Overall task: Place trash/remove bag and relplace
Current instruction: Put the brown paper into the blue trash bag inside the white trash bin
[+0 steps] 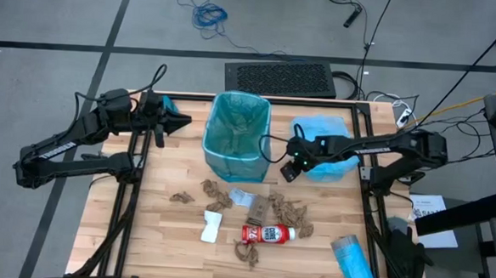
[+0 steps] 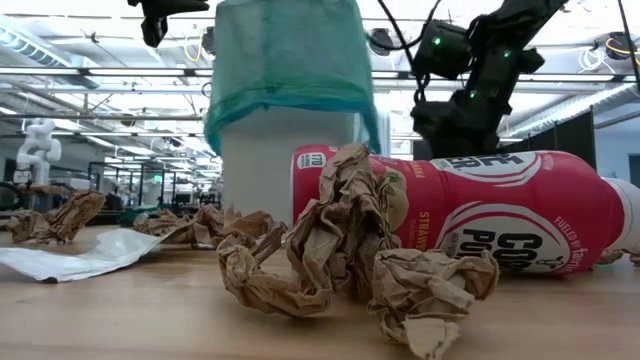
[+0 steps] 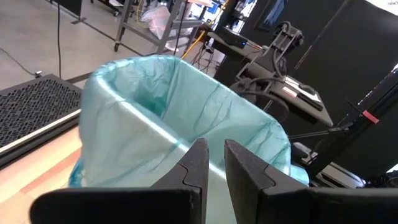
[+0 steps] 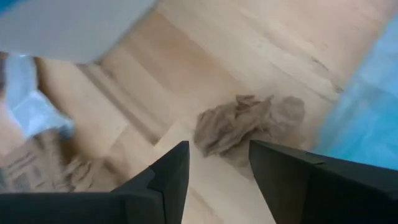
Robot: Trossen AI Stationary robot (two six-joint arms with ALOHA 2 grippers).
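Crumpled brown paper wads [image 1: 293,213], glossy bottle [image 1: 268,234] on wood; right gripper [image 1: 291,168] parted, empty; left gripper [image 1: 183,121] narrow.

Bottle's [image 2: 500,225] cap end cut off by frame edge.

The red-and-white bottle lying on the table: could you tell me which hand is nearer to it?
Right. The right hand hovers just beyond the bottle, beside the bin; the left hand is off by the table's far left corner.

Teal bag [image 1: 236,130] lines the white bin [image 2: 262,165]; brown paper wads [image 1: 291,213] dot the pale wood-grain table [image 1: 166,245]. The bottle [image 1: 268,234] wears a red-and-white label, a white packet [image 1: 211,226] close by, blue bags [image 1: 326,143] behind.
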